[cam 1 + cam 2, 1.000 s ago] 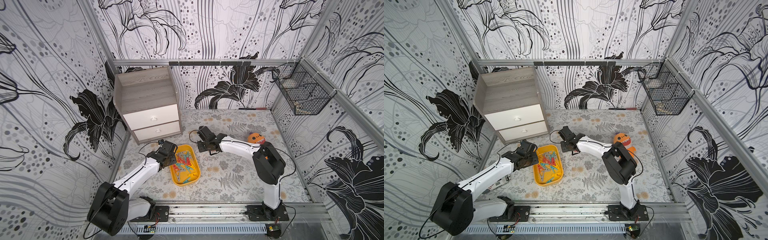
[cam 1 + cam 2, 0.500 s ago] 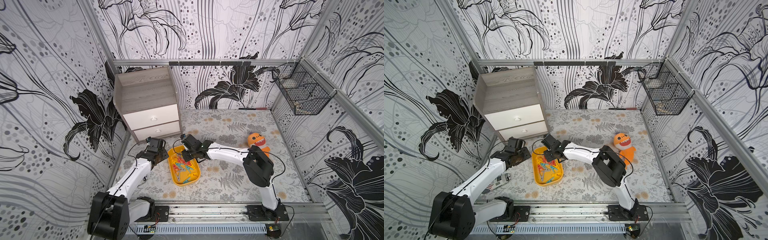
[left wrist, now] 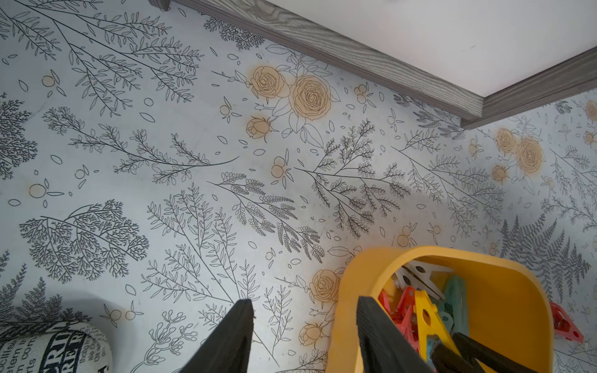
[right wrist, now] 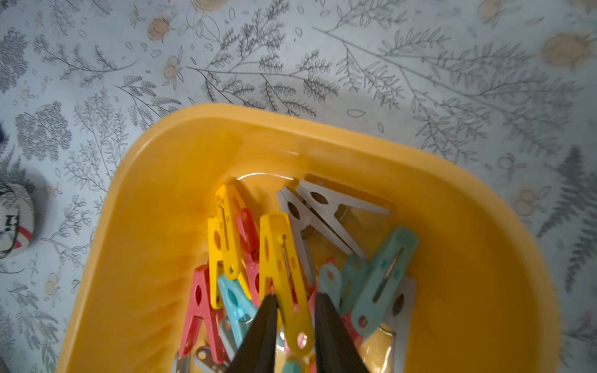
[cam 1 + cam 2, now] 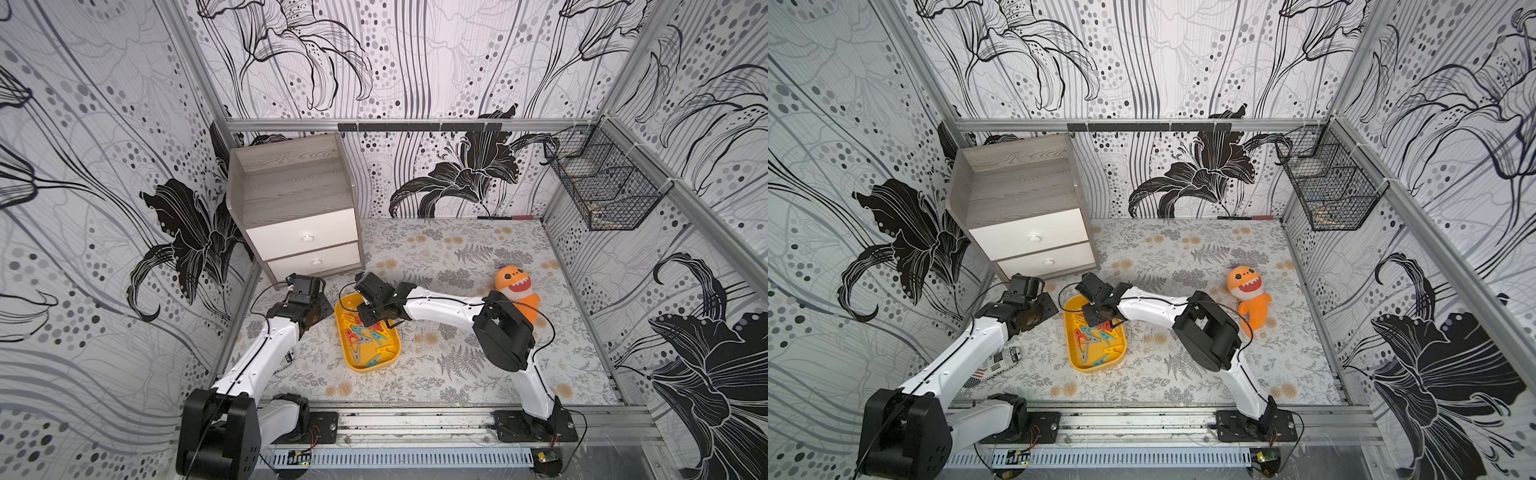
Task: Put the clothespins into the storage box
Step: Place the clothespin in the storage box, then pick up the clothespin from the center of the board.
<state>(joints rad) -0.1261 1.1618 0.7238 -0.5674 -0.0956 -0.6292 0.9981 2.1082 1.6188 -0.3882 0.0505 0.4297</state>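
Observation:
The storage box (image 5: 374,368) (image 5: 1096,368) is a shallow yellow-orange tray left of centre, holding several clothespins (image 5: 365,336) (image 5: 1096,338) in yellow, teal, red and grey. My right gripper (image 4: 297,297) (image 5: 372,320) hangs over the box's far end. Its jaws stand a little apart, and a yellow clothespin (image 4: 284,274) lies loose between them on top of the pile. My left gripper (image 3: 305,300) (image 5: 322,307) is open and empty beside the box's far left corner, with one finger over the rim (image 3: 355,290). A red clothespin (image 3: 567,326) lies on the table just outside the box.
A grey cabinet (image 5: 299,208) with two white drawers stands at the back left, close to the left gripper. An orange plush toy (image 5: 517,291) stands at the right. A black wire basket (image 5: 602,187) hangs on the right wall. A newsprint-patterned object (image 5: 1005,357) lies under the left arm.
My right arm swung left from the table's middle to over the box, and its jaws parted round the yellow clothespin. My left gripper drew back off the box towards the cabinet.

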